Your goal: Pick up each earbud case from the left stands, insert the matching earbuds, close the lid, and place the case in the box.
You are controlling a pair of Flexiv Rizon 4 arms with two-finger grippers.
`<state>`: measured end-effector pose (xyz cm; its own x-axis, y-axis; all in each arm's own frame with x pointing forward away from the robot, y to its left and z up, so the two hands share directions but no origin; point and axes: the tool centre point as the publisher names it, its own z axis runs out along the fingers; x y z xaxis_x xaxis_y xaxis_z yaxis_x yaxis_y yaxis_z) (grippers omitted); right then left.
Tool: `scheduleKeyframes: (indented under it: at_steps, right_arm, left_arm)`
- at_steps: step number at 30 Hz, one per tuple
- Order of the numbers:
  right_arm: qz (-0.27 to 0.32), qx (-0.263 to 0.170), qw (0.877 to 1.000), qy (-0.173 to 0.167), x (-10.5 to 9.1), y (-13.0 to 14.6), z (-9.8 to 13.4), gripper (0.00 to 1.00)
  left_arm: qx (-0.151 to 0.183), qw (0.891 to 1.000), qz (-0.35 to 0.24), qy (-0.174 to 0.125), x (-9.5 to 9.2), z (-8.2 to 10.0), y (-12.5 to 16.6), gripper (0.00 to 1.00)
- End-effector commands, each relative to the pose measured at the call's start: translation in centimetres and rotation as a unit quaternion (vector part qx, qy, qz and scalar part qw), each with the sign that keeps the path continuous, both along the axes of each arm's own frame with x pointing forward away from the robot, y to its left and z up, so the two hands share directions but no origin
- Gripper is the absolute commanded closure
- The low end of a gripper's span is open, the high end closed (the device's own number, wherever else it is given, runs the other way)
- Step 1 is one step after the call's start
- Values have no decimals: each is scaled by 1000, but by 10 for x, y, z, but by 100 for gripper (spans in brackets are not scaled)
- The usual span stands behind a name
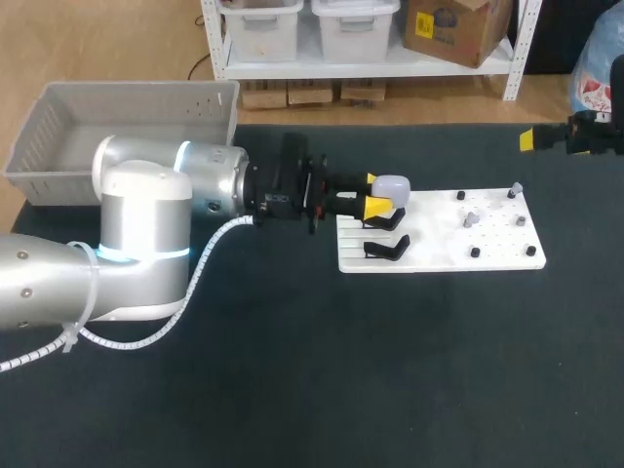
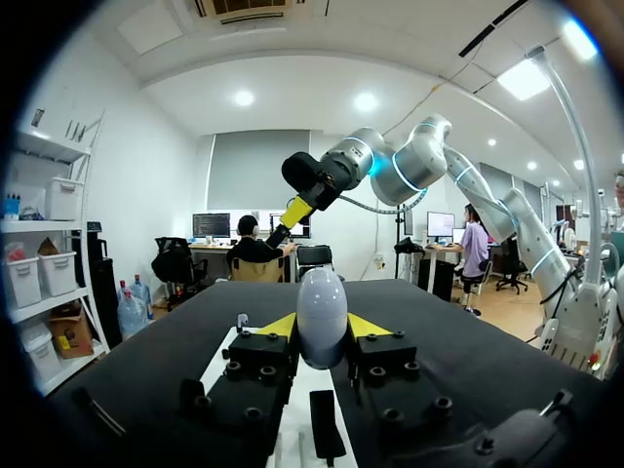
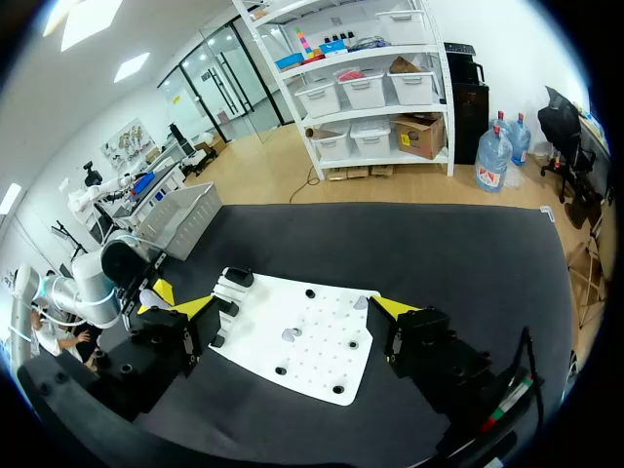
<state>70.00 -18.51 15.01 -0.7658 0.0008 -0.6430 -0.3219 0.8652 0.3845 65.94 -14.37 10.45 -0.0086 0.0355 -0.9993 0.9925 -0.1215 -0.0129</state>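
A white earbud case (image 1: 392, 185) with its lid closed is held above the left end of the white board (image 1: 439, 255); my left gripper (image 1: 375, 198) is shut on it. In the left wrist view the case (image 2: 322, 317) stands upright between the yellow fingertips (image 2: 363, 326). Two empty black stands (image 1: 387, 248) lie just under and beside the held case. Small earbuds (image 1: 471, 219) sit among pegs on the board's right half. My right gripper (image 1: 542, 139) hovers open at the far right; in its own view the open fingers (image 3: 190, 307) frame the board (image 3: 322, 375), with nothing between them.
A grey box (image 1: 68, 112) stands at the back left behind my left arm. Black pegs (image 1: 475, 252) stick up from the board's right part. The dark tabletop (image 1: 390, 370) lies bare in front of the board.
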Motion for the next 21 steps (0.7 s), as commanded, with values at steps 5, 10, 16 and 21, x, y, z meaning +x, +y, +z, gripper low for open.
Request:
scheduleKeyframes:
  at_steps: [5, 10, 16, 21]
  right_arm:
    - [0, 0, 1000, 0, 0, 0, 0, 0]
    - [14, -8, 1000, -16, -14, 8, 3, 0]
    - [43, 15, 997, -61, -51, 37, 21, 0]
    - [77, 10, 995, -67, -77, 76, 30, 0]
  left_arm:
    - [7, 1000, -6, -1, 3, 2, 0, 100]
    - [10, 1000, -7, -2, 4, 3, 1, 100]
    - [10, 1000, -7, -2, 4, 3, 1, 100]
    - [10, 1000, -7, -2, 4, 3, 1, 100]
